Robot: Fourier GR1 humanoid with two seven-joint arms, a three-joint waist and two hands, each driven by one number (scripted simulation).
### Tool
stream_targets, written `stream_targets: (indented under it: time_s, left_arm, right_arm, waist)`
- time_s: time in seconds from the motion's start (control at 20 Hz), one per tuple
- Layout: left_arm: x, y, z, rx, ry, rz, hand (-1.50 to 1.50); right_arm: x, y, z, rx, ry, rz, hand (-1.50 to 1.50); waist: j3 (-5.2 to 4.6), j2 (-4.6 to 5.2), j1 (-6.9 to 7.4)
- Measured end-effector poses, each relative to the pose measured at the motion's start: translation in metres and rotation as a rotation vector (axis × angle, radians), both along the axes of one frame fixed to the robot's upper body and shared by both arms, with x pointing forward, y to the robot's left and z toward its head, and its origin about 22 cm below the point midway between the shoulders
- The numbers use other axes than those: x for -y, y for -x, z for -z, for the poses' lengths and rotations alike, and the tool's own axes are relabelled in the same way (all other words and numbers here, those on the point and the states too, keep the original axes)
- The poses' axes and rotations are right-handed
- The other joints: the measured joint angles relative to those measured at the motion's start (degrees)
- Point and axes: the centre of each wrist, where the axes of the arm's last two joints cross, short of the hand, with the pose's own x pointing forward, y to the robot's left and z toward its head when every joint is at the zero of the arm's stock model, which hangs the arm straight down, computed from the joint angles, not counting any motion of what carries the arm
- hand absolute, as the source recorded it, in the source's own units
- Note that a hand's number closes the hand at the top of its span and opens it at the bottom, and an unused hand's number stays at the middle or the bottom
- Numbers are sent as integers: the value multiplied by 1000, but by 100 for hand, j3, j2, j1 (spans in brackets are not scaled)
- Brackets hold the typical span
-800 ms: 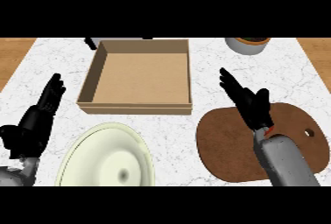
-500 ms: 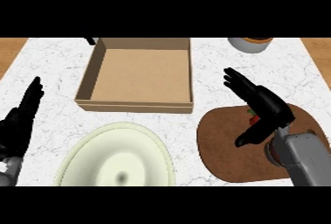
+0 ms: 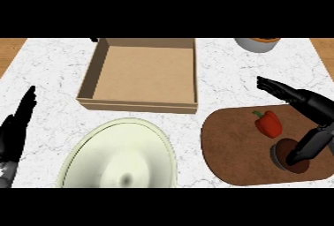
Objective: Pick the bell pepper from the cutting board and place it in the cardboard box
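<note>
One wide-spread right hand (image 3: pixel 313 106) flanks the bell pepper (image 3: pixel 268 125) on the cutting board (image 3: pixel 235 150) (no contact yet), poised to enclose it.

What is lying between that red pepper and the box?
Nothing visible does. From the bell pepper on the cutting board, the way to the cardboard box crosses only countertop; the plate lies off to the side.
</note>
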Motion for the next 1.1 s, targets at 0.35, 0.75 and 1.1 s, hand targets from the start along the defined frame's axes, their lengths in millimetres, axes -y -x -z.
stream_targets:
  time_s: [0.35, 0.75, 1.1]
  left_arm:
    - [-2, -7, 5, -2, -6, 10, 0]
    - [0, -20, 4, -2, -20, 24, 0]
    - [2, -24, 12, -14, -21, 18, 0]
  right_arm:
    - [32, -7, -24, 178, 137, 25, -150]
    - [28, -19, -46, 347, 534, -132, -150]
    - [16, -34, -35, 386, 795, -304, -150]
  waist:
    - [0, 37, 120]
    - [-24, 36, 241]
    - [-37, -12, 205]
